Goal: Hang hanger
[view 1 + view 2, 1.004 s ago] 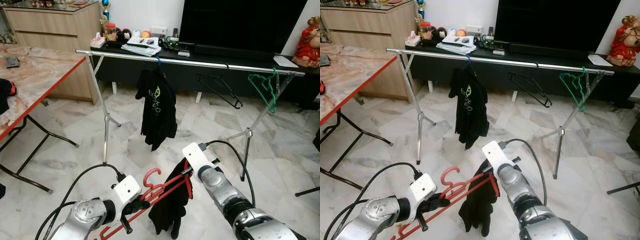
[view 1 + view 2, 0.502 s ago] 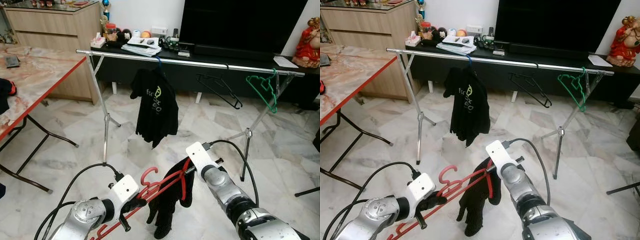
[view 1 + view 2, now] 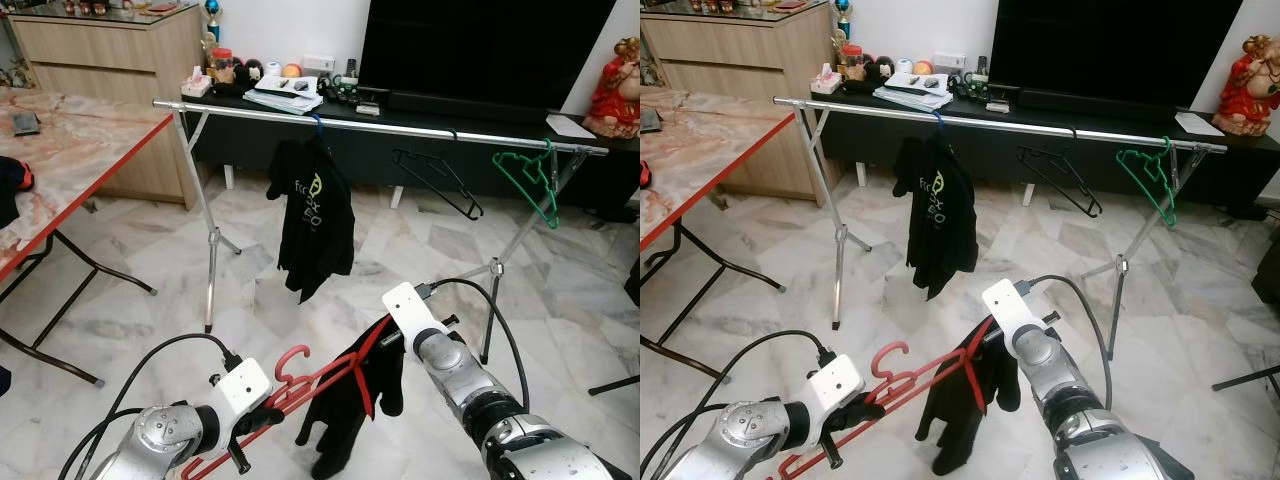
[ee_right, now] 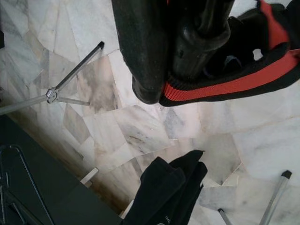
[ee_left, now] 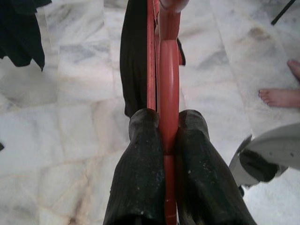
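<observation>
A red hanger (image 3: 318,378) lies nearly level low in front of me, hook pointing up. My left gripper (image 5: 168,122) is shut on its red bar near the hook. A black garment (image 3: 345,425) with red trim hangs from the hanger's far end. There my right gripper (image 4: 176,70) is shut on the garment's red-edged fabric (image 4: 243,82). Beyond stands a silver clothes rail (image 3: 400,128) carrying a black T-shirt (image 3: 315,220), an empty black hanger (image 3: 440,180) and an empty green hanger (image 3: 535,180).
The rail's tripod legs (image 3: 212,270) stand on the marble floor ahead. A red-edged table (image 3: 70,140) is at the left, a dark TV console (image 3: 1120,100) behind the rail. A person's bare foot (image 5: 281,96) is on the floor near my left arm.
My right gripper has moved a little to the right and forward with the garment. The left arm has dropped slightly with the hanger. The T-shirt on the rail swings.
</observation>
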`<state>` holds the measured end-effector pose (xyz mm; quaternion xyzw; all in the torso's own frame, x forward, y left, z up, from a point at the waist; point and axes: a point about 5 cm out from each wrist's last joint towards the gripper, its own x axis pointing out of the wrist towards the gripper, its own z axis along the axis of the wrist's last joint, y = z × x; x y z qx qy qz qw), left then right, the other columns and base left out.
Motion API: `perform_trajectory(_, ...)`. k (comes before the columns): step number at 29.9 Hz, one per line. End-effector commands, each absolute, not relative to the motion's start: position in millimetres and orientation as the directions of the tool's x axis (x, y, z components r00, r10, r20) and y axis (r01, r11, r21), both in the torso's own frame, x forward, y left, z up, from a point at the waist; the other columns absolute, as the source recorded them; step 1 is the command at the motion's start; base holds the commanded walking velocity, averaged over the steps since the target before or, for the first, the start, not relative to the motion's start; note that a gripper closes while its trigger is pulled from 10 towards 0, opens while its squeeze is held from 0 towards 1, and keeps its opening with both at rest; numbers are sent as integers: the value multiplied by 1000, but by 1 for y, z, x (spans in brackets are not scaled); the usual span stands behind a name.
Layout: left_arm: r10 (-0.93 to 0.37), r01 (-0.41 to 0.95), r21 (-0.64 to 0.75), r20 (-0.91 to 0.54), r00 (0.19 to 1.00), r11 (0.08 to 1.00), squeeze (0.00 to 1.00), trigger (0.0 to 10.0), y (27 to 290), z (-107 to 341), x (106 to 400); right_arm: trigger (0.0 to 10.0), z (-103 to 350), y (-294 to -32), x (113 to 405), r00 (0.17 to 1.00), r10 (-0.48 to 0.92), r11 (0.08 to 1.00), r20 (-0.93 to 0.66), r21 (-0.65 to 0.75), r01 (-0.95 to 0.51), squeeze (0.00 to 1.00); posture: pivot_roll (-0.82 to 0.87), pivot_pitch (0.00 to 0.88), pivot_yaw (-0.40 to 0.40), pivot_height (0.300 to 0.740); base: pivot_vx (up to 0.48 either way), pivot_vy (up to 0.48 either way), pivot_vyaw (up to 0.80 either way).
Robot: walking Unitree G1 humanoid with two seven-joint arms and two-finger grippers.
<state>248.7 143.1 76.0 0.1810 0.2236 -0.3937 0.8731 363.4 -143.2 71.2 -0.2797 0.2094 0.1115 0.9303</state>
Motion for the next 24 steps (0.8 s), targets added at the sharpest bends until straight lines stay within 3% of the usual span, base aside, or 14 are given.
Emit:
perform_trajectory(1, -613, 764, 159, -504, 608, 626, 0, 10000, 141, 82, 254, 10000, 80, -144, 369, 894, 94, 825, -439, -469, -317, 0, 157, 0, -117, 740, 0, 0, 0)
perform_trajectory(7, -616, 740, 169, -453, 645, 651, 0, 10000, 133, 87, 258, 10000, 78, -132, 368, 880, 127, 871, -459, -372, -320, 0, 158, 0, -120, 740, 0, 0, 0)
perform_trajectory(13, -651, 776, 140, -465, 600, 615, 0, 10000, 123, 85, 254, 10000, 76, -125, 367, 869, 133, 920, -476, -268, -288, 0, 161, 0, -123, 740, 0, 0, 0)
perform_trajectory(24, -620, 753, 168, -470, 628, 636, 0, 10000, 114, 79, 259, 10000, 85, -110, 371, 876, 153, 977, -458, -66, -205, 0, 159, 0, -123, 740, 0, 0, 0)
